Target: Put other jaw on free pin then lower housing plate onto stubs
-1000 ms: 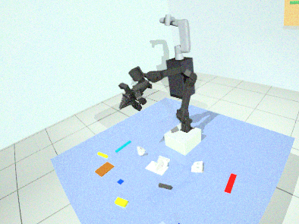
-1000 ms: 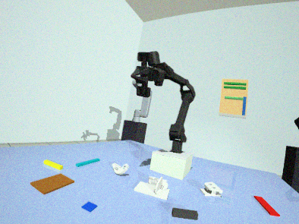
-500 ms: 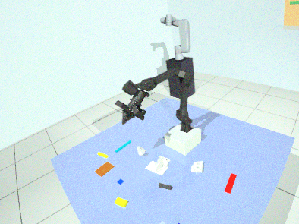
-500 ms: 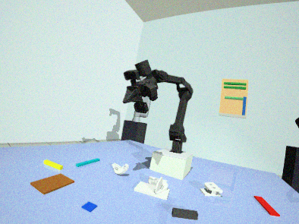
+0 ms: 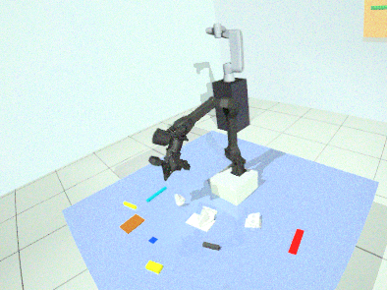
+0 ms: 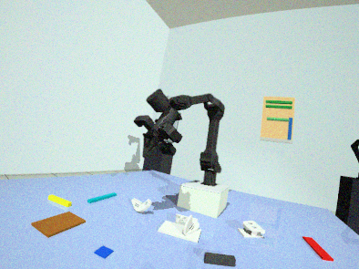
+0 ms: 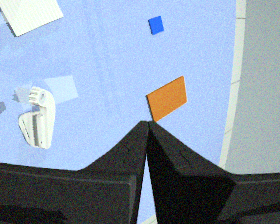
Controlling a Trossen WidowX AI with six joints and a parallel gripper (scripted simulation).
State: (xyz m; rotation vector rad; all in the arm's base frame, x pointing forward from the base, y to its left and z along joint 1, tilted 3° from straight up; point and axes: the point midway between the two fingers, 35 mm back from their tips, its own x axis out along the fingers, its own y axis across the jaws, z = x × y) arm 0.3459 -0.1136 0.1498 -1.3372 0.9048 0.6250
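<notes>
Fingers (image 5: 166, 177) (image 6: 152, 144): pressed together, tips meeting, nothing pinched; raised above the surface (image 5: 319, 191) (image 6: 269, 209) (image 7: 110, 145).
Clock: in the top view, centre at the base (image 5: 195, 221) (image 6: 169, 231), 12 toward the picture top. Fingers at 11.
Wrist view, from the tips: orange slab (image 5: 133, 223) (image 6: 58, 223) (image 7: 167, 99) at 1 o'clock, loose jaw (image 5: 179, 200) (image 6: 141, 205) (image 7: 49, 117) at 9, blue square (image 5: 153, 240) (image 6: 104, 252) (image 7: 156, 25) at 12.
Loose jaw: white, toothed at one end; on the surface at 10 to 11 o'clock, near the base and apart from it.
Base: flat on the surface, the mounted jaw (image 5: 208, 215) (image 6: 189, 227) standing on it. Meshing: none; the jaws lie apart.
Housing plate (image 5: 253, 220) (image 6: 253, 228): at 3 o'clock, off the base. Exact form too small to tell.
White block (image 5: 231, 188) (image 6: 200, 200): 1 to 2 o'clock, under the arm's foot.
Cyan bar (image 5: 156, 195) (image 6: 102, 198): 10 o'clock.
Yellow bar (image 5: 130, 205) (image 6: 59, 201): 9 to 10.
Orange slab: 9.
Blue square: 8.
Yellow block (image 5: 154, 267): 7 to 8.
Black bar (image 5: 211, 246) (image 6: 220, 259): 5, near the base.
Red bar (image 5: 296, 242) (image 6: 317, 248): 3 to 4, well apart.
</notes>
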